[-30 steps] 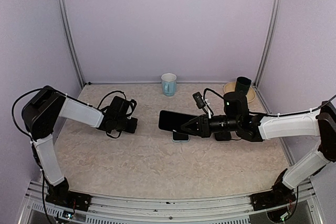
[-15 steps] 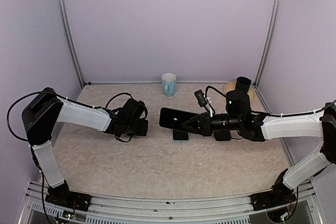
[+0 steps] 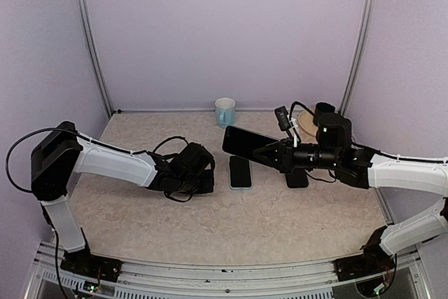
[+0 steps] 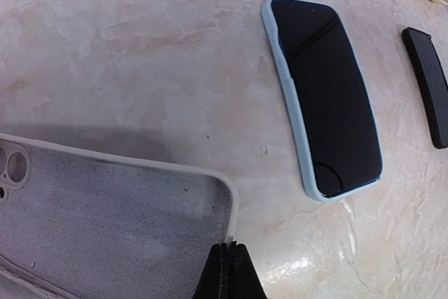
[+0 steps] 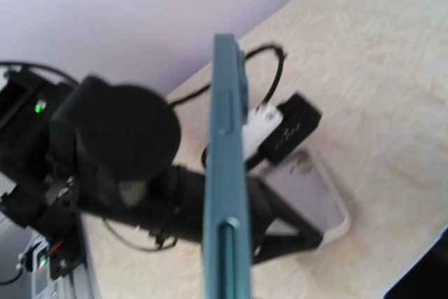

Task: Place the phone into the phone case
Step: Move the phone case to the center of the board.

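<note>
My right gripper (image 3: 266, 153) is shut on the phone (image 3: 245, 143), a dark slab with a teal edge (image 5: 225, 173), held on edge in the air above the table's middle. The phone case (image 4: 105, 222) is pale with a grey inside and a camera cutout. It is held just off the table by my left gripper (image 4: 227, 265), which is shut on its rim at a corner. From the right wrist view the phone case (image 5: 323, 201) shows beyond the phone, with the left arm over it. In the top view my left gripper (image 3: 208, 183) sits left of centre and hides the case.
A second phone in a light-blue case (image 3: 240, 171) lies face up at the table's centre, just right of my left gripper. A black bar-shaped object (image 3: 296, 177) lies right of it. A pale-blue mug (image 3: 225, 112) and a bowl (image 3: 306, 117) stand at the back.
My left arm has slid right toward the centre, its gripper still shut. My right gripper has raised the phone and carried it back and to the right.
</note>
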### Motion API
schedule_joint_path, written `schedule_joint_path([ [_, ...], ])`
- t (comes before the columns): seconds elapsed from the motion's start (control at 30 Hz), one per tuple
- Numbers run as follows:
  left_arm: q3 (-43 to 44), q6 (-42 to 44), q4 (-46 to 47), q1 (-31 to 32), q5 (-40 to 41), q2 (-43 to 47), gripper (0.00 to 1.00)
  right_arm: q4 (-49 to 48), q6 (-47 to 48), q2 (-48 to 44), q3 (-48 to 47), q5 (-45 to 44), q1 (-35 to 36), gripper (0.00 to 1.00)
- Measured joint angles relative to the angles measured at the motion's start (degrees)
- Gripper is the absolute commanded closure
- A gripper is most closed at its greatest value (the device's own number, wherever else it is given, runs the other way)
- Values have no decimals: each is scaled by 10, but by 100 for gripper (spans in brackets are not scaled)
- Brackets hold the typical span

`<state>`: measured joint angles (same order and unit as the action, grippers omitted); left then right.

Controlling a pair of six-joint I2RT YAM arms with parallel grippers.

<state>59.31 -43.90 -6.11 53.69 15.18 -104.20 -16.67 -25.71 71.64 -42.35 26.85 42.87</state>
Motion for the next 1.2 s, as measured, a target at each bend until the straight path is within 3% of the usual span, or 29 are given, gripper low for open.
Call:
schedule_joint_path([
  [0.33,34,-43,14,18,-15,-44,100,37,6,-59,12,-77,-9,100],
  [0.9,38,-43,34,17,-33,-54,71,49,-10,-62,19,-108,-16,100],
  [1.2,-6,-29,58,-32,-36,65,49,53,-24,-49,18,-113,-19,100],
])
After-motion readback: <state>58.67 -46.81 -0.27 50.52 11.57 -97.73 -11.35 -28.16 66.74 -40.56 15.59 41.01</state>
